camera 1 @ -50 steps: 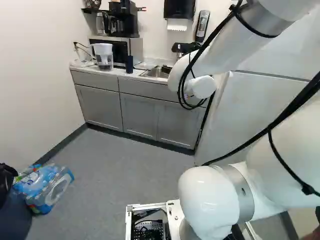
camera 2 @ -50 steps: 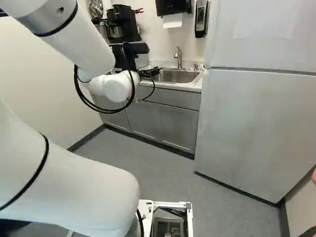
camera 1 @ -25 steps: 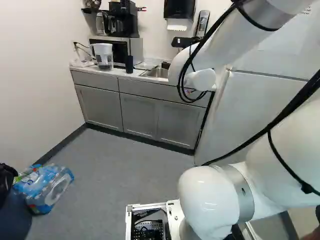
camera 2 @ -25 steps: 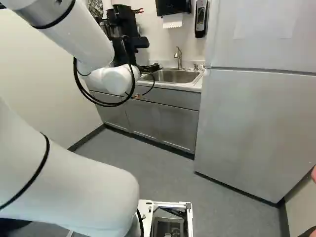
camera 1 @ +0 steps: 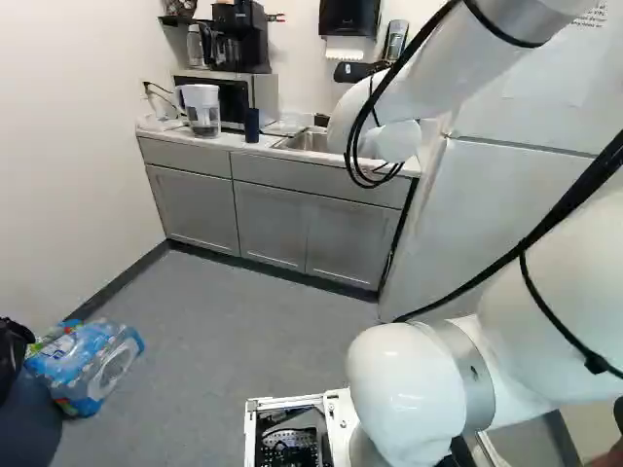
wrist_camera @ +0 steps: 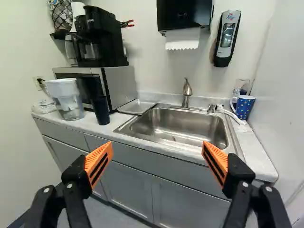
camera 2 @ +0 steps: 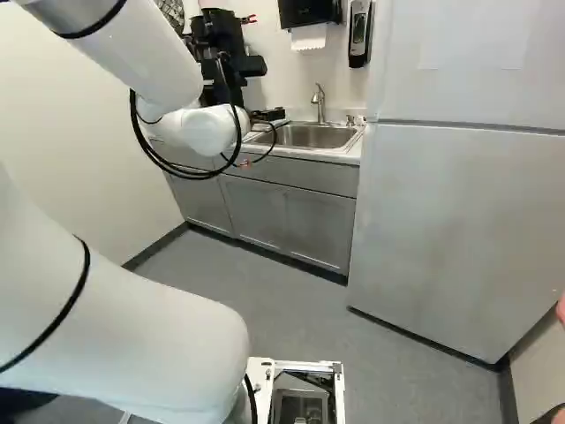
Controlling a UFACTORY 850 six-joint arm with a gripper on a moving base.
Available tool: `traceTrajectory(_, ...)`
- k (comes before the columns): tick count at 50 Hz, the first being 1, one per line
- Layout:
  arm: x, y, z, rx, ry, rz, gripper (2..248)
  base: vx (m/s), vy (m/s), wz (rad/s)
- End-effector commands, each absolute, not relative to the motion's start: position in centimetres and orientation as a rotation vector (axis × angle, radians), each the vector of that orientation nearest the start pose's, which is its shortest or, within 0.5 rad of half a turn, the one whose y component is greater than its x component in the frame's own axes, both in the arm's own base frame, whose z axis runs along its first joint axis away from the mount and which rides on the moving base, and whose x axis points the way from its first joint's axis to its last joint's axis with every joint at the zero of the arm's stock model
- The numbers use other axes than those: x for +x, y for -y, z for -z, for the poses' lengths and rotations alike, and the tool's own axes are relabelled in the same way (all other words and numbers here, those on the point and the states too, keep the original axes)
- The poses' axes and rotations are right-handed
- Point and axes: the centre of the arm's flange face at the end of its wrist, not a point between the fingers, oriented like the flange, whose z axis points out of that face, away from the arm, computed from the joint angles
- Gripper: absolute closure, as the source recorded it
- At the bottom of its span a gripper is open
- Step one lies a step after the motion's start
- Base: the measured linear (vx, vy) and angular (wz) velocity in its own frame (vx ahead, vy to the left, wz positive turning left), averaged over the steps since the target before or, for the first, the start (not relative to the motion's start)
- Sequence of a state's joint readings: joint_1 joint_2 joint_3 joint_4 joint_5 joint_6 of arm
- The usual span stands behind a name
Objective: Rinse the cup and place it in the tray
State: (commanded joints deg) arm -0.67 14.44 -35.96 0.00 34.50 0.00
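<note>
The gripper point(camera 2: 267, 115), partly hidden behind the white arm point(camera 2: 168, 66) in the right base view, is directed toward the sink point(wrist_camera: 180, 126). In the wrist view its pincer is shown released, the orange pads point(wrist_camera: 99, 161) held wide apart, with the cabinet front point(wrist_camera: 142, 183) below the sink visible between them. Two candidate drinking vessels are seen, and which one is meant by the task cannot be told: a blue dotted cup point(wrist_camera: 244, 108) is stood upright beside the sink, at its refrigerator end, and a dark tumbler point(wrist_camera: 100, 110) is stood upright near the sink's microwave end. A flat tray point(wrist_camera: 137, 107) is placed just beside the sink at that same end. Farther from the sink along the counter point(wrist_camera: 97, 130), a pitcher point(wrist_camera: 69, 99) is seen, and the microwave point(wrist_camera: 118, 85) is set back, topped by a coffee maker point(wrist_camera: 97, 38). The faucet point(wrist_camera: 186, 95) is mounted behind the sink, and above it a paper towel dispenser point(wrist_camera: 184, 14) is fixed to the wall. The refrigerator point(camera 2: 459, 221) is located beyond the sink's other end.
</note>
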Motion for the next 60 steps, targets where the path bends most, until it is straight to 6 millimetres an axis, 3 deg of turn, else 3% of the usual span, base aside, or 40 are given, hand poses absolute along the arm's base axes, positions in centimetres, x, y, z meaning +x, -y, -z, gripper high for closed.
traceTrajectory(29, 42.9, 0.5, -60.2, -2.353, -0.013, 2.092, 3, 0.0, 0.0, 0.0)
traceTrajectory(60, 43.6, 0.5, -60.0, -2.38, -0.013, 2.062, 3, 0.0, 0.0, 0.0)
